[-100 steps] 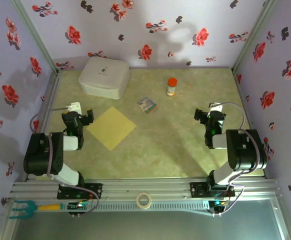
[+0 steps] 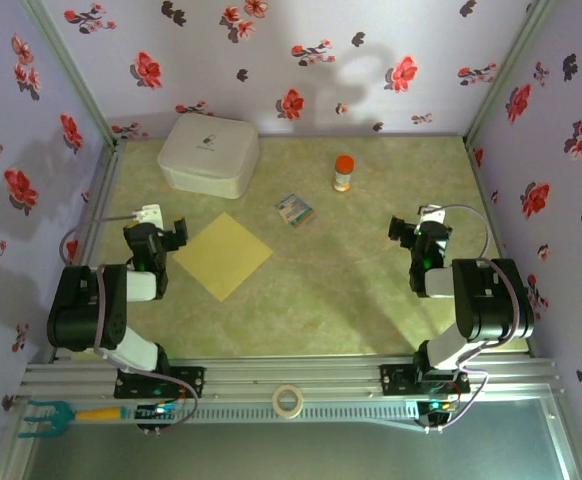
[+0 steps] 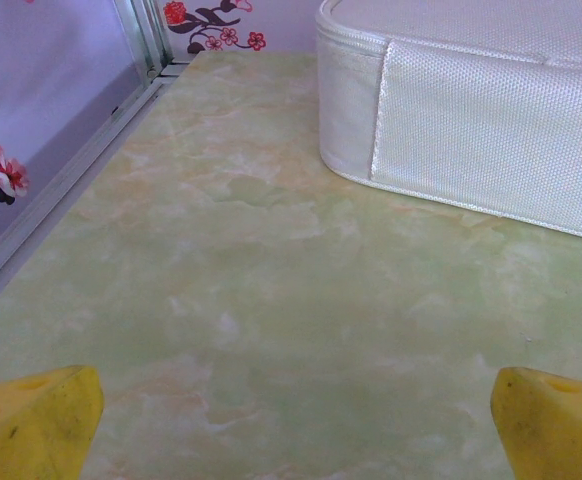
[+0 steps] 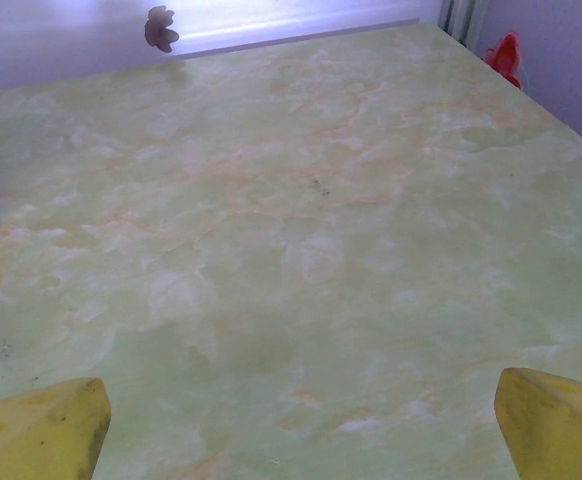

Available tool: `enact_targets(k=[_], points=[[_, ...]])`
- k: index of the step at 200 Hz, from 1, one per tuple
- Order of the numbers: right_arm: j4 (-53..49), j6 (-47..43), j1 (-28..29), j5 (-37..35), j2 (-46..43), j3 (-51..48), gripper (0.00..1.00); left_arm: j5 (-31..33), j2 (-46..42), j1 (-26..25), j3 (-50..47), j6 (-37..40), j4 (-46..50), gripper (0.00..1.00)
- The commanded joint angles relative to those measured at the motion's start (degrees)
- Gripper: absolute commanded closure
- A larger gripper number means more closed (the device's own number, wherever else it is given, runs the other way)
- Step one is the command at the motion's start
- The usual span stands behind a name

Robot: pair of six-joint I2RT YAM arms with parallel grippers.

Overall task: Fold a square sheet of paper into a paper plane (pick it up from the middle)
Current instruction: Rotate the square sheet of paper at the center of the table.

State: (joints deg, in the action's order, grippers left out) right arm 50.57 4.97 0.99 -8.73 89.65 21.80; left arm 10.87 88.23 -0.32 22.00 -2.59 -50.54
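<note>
**A:** While we look down from the top camera, the square sheet of paper [image 2: 222, 256] lies flat and unfolded on the table [image 2: 351, 300]. It is turned like a diamond and sits nearer our left arm.

**B:** We've got the left gripper [image 2: 174, 233] just beside its left corner, not touching it. The right gripper [image 2: 401, 231] is well apart, across the table, and both are empty.

**A:** Sensible staging, we'd say, with the sheet between the arms so either can reach its middle. The white box [image 2: 209, 154], small printed packet [image 2: 294, 209] and orange-capped bottle [image 2: 343, 172] sit farther back, off the folding ground.

**B:** Left wrist now! We see the yellow pads [image 3: 31, 425] out at the two bottom corners. The jaws are spread wide with bare table between them, and the white box is ahead to the right.

**A:** On the right wrist we see the same: pads [image 4: 556, 425] far apart, nothing held, marbled tabletop ahead. There's a sliver of orange at the left edge, likely that bottle.

**B:** We see no crease yet, so we judge the pick from the middle comes next. Thin paper lying flat may be tricky to pinch.
</note>
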Motion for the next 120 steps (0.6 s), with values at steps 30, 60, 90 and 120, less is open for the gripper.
enact_targets(k=[30, 60, 90, 120], points=[[-0.39, -0.35, -0.38, 0.84, -0.33, 0.78, 0.01, -0.42, 0.21, -0.01, 0.15, 1.10, -1.22, 0.00], [0.34, -0.73, -0.38, 2.06, -0.50, 0.33, 0.01, -1.28, 0.02, -0.07, -0.57, 1.10, -2.25, 0.00], [1.90, -1.63, -0.36, 3.64, -0.87, -0.71, 0.01, -1.95, -0.30, -0.19, -1.86, 1.28, -4.48, 0.00], [3.46, -1.98, -0.04, 3.73, -1.40, -1.84, 0.01, -2.48, -2.09, -0.26, -3.10, 1.62, -5.46, 0.00]])
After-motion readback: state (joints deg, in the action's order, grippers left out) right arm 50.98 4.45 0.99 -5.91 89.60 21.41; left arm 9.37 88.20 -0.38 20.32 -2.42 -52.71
